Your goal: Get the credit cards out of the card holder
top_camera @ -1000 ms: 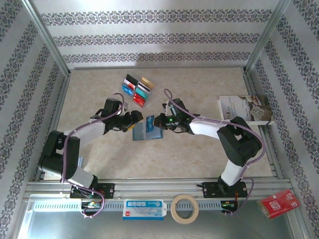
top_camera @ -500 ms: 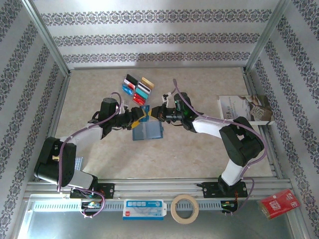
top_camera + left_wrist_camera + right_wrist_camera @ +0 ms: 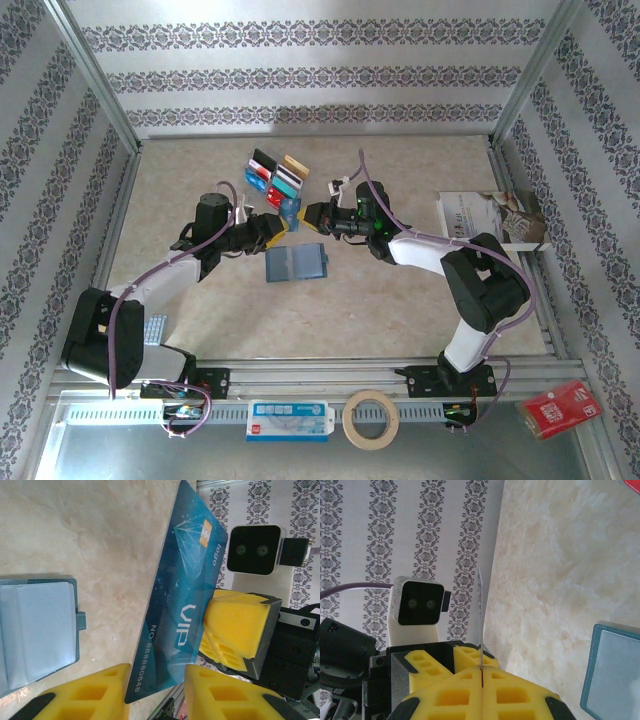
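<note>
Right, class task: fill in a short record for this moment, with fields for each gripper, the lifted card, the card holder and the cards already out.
right gripper: shut on the blue VIP card
left gripper: jaws apart, the card's near end between them; grip cannot be told
blue VIP card: held up between the two arms, clear of the holder
card holder: lying open on the table, untouched
other cards: grouped on the table beyond the grippers
</note>
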Motion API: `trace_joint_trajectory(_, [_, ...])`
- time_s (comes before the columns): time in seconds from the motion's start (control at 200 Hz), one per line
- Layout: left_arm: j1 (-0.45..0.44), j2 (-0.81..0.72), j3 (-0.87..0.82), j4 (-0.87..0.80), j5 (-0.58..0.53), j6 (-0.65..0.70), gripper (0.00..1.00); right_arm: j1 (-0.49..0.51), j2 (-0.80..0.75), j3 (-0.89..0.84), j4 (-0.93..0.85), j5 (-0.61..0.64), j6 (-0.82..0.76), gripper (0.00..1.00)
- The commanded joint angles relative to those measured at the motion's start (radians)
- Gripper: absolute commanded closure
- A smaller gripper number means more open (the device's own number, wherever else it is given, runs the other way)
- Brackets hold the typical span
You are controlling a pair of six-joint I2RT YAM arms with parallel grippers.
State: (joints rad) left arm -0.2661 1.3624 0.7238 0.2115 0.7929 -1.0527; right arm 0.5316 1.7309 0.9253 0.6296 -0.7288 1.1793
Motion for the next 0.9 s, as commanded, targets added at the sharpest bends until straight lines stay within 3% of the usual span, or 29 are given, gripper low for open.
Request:
trace_joint_trajectory(0.0, [0.009, -0.005, 0.020, 0.060, 0.005, -0.010, 0.69, -0.008, 0.015, -0.009, 0.048, -0.030, 0.011, 1.00])
trace_joint_trajectory(0.44, [0.025, -0.005, 0.020, 0.066, -0.015, -0.013, 0.81, -0.013, 0.021, -0.017, 0.046, -0.036, 0.020, 1.00])
trace_joint_trajectory(0.679, [0.028, -0.003, 0.025, 0.060, -0.027, 0.001, 1.00, -0.018, 0.024, -0.014, 0.045, -0.041, 0.022, 1.00])
trace_joint_trajectory(0.734, [0.029, 0.000, 0.029, 0.054, -0.029, 0.006, 1.00, -0.018, 0.025, -0.014, 0.042, -0.039, 0.023, 1.00])
trace_joint_trajectory(0.894, [0.034, -0.001, 0.037, 0.001, -0.045, 0.043, 1.00, -0.024, 0.016, -0.022, -0.011, -0.008, -0.001, 0.68])
